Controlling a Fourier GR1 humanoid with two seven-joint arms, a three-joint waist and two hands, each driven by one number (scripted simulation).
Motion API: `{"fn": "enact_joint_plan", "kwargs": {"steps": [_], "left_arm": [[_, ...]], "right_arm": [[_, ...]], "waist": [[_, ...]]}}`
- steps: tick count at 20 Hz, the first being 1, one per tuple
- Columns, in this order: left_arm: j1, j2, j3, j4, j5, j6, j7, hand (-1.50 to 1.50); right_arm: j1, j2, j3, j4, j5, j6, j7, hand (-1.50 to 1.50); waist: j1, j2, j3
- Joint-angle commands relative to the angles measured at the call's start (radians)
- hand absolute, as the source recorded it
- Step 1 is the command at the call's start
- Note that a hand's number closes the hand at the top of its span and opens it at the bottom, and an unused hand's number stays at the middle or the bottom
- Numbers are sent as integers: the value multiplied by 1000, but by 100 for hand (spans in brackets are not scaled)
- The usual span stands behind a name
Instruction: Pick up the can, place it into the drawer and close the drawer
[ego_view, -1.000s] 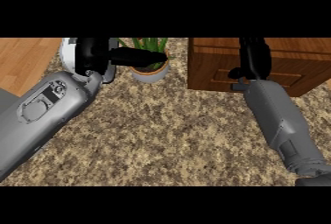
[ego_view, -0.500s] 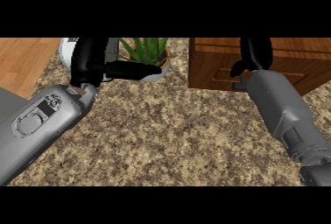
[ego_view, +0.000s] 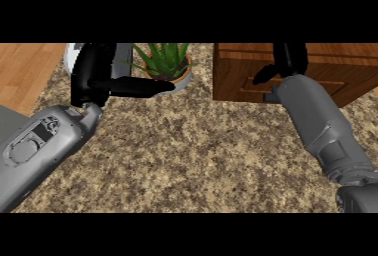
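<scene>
Speckled stone desk (ego_view: 192, 150) fills most of the head view, with both grey forearms rising from the lower edge. The left robot hand (ego_view: 100, 75) is seen at the upper left, its fingers extended upward and its thumb held out sideways toward a potted plant (ego_view: 168, 62); nothing is gripped, and the hand is spread apart. Behind that hand a pale grey, rounded object (ego_view: 74, 55) is partly visible at the top edge, and it may be the can, though too little of it is shown for that to be certain. No other can is to be found anywhere on the desk.

The right robot hand (ego_view: 284, 60) is placed against the front of the wooden drawer unit (ego_view: 325, 65) at the upper right. Whether its fingers are curled or straight cannot be told, since most of the hand is cut off by the top of the view.

If the grey object is the can, it is judged to be light, rigid and smooth-walled, hence somewhat slippery and prone to tipping when nudged. It would best be taken round the middle of its side wall, with thumb and fingers opposed, rather than at the rim.
</scene>
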Motion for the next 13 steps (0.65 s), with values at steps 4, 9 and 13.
{"fn": "enact_joint_plan", "kwargs": {"steps": [4,9,13], "left_arm": [[44,-2,6,-19,-20,12,-12,-150],[109,-15,9,-44,-32,21,-46,-150],[105,-16,38,-45,-42,15,-34,-150]], "right_arm": [[-79,88,-161,-35,-207,60,-98,-150],[-98,102,-273,-54,-353,173,-155,-150],[-112,59,-286,-25,-368,200,-168,-150]], "waist": [[7,-7,-2],[-16,-16,-3],[-16,-9,-4]]}}
